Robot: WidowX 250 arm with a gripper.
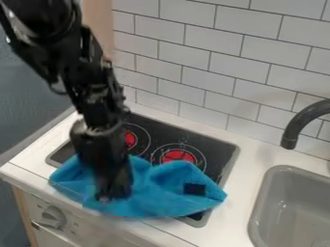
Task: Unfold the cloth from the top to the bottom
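Of robot arms (98, 91) there is one, and of grippers (113, 193), also one. The cloths (164, 185) number one, with a single dark patch (195, 189) on it. One counter (254, 149) holds one stove (216, 150), on which two red burner centres (178, 156) can be counted, and one sink (290, 188). Faucets (296, 123) come to one, control knobs (53, 217) to one, and wall tiles (213, 39) to more than twenty
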